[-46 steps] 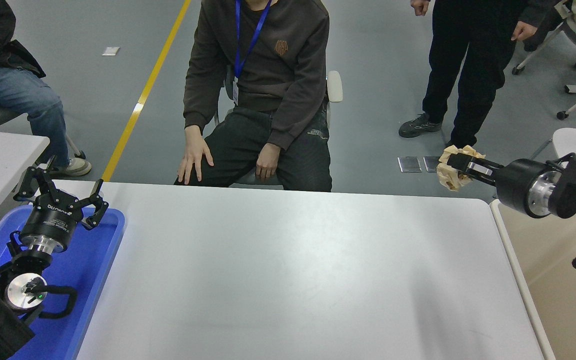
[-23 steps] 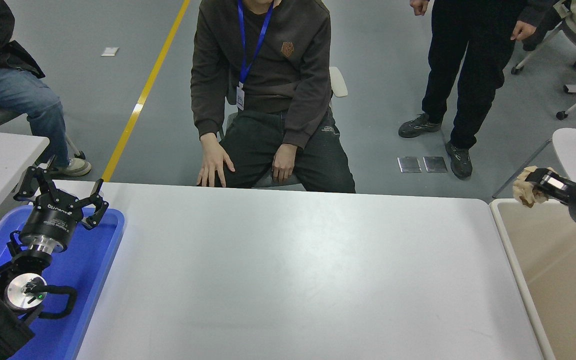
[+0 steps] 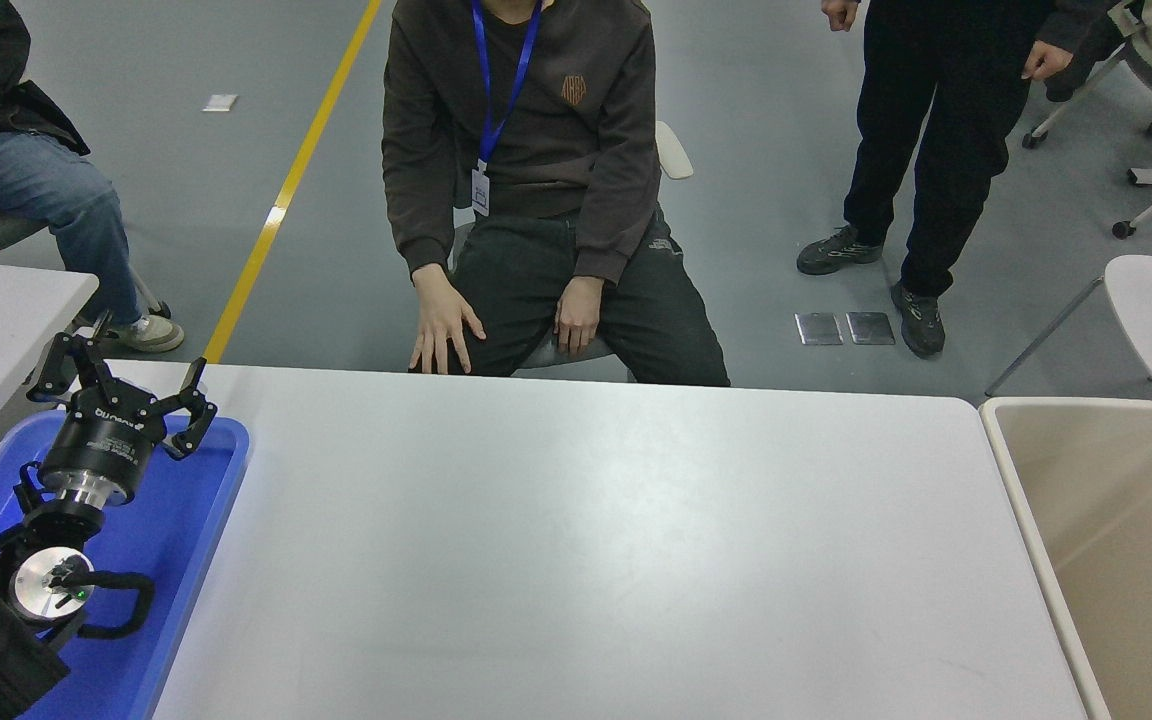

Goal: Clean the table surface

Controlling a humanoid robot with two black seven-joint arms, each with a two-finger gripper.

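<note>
Head view: left gripper (image 3: 126, 388), fingers apart, hangs above the blue tray (image 3: 191, 520) beside the table surface (image 3: 586, 540).

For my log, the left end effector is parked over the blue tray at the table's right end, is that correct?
Not quite: the head view shows the left end effector parked over the blue tray at the left end of the table surface, not the right. The rest stands.

tray (image 3: 196, 560) left of table surface (image 3: 586, 550), bin (image 3: 1086, 520) right
</note>
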